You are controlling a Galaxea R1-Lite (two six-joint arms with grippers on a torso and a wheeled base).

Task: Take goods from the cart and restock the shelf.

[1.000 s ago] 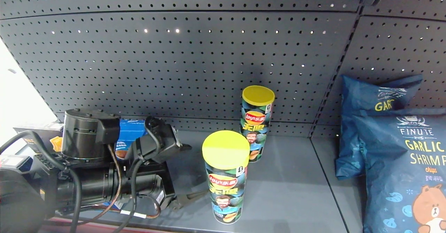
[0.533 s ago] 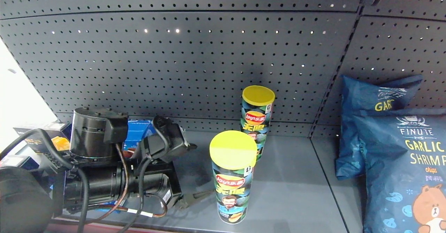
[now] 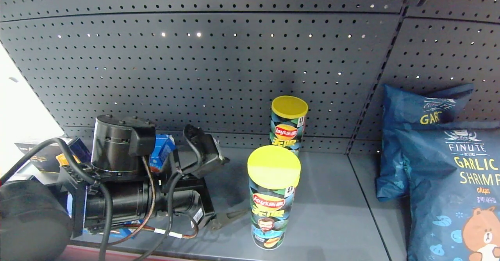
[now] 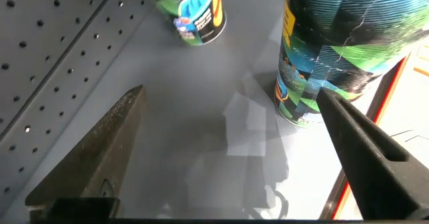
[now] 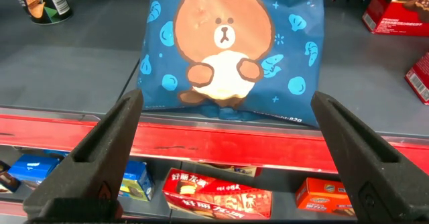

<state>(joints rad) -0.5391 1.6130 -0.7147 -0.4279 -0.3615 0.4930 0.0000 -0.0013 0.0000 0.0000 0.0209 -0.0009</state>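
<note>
"Grey pegboard shelf [image 3: 336, 214]: what does it hold?"

"Blue snack bags [image 3: 453, 190] lean at the right. The left gripper [image 4: 228, 96] lies low on the deck, fingers spread wide, one tip just beside the front can [image 3: 271, 210]. A second can [image 3: 288, 128] stands upright behind it, near the back wall. The right gripper [image 5: 224, 100] is also spread, holding nothing."

"Which step is this?"

"Probably pushing the front can to the right: the yellow-lidded front can stands unpinched. Next, the arm should keep pushing it right without tipping it."
</note>
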